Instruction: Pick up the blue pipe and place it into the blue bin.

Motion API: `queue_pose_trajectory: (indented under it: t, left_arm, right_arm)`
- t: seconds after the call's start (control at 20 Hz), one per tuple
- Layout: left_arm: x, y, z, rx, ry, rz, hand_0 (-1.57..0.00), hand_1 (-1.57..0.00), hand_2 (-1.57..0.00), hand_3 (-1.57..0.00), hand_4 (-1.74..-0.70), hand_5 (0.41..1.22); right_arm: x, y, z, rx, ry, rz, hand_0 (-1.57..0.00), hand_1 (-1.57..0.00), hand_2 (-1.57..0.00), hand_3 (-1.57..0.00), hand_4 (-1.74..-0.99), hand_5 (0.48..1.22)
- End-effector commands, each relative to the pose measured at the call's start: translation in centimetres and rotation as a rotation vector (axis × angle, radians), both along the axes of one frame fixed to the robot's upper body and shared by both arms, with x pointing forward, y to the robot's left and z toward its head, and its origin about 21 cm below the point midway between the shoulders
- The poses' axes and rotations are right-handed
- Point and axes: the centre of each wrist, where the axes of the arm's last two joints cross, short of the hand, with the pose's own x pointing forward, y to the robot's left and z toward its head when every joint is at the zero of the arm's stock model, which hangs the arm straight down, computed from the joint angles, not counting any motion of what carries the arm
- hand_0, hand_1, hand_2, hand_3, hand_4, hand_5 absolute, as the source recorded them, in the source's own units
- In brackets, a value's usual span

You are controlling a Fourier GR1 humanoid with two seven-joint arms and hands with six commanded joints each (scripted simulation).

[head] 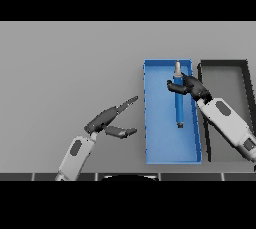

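Right of the frame's centre, the blue pipe point(178, 100) lies lengthwise within the blue bin point(156, 123), its pale tip pointing to the bin's upper wall; whether it rests on the floor or hangs just above it I cannot tell. My right hand point(189, 87) reaches over the bin's right wall, fingers and thumb curled around the pipe's upper part. Beside the bin on the right sits a dark bin point(225, 80) on the grey table point(65, 63). My left hand point(110, 118) hovers left of the blue bin, fingers straight and thumb spread, holding nothing.
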Motion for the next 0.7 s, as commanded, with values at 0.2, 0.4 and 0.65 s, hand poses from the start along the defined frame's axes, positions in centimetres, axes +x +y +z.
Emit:
queue_pose_trajectory:
  t: [0.2, 0.4, 0.65]
  left_arm:
    - [-0.24, 0.31, 0.11, 0.002, 0.009, 0.002, 0.00, 0.00, 0.00, 0.00, -0.93, 0.496]
    - [-0.29, -0.02, -0.23, 0.013, 0.022, 0.000, 0.00, 0.00, 0.00, 0.00, -0.93, 0.495]
    - [0.02, -0.08, 0.33, 0.009, 0.010, 0.005, 0.00, 0.00, 0.00, 0.00, -0.93, 0.495]
  right_arm:
    - [-0.18, 0.16, -0.06, -0.103, 0.031, 0.070, -0.06, -0.06, -0.05, -0.02, -1.144, 0.759]
    - [-0.32, 0.53, -0.23, -0.116, 0.031, 0.107, -0.02, -0.02, -0.02, -0.01, -1.095, 0.718]
    - [-0.33, 0.39, -0.13, -0.116, 0.020, 0.153, -0.02, -0.02, -0.02, 0.00, -1.084, 0.714]
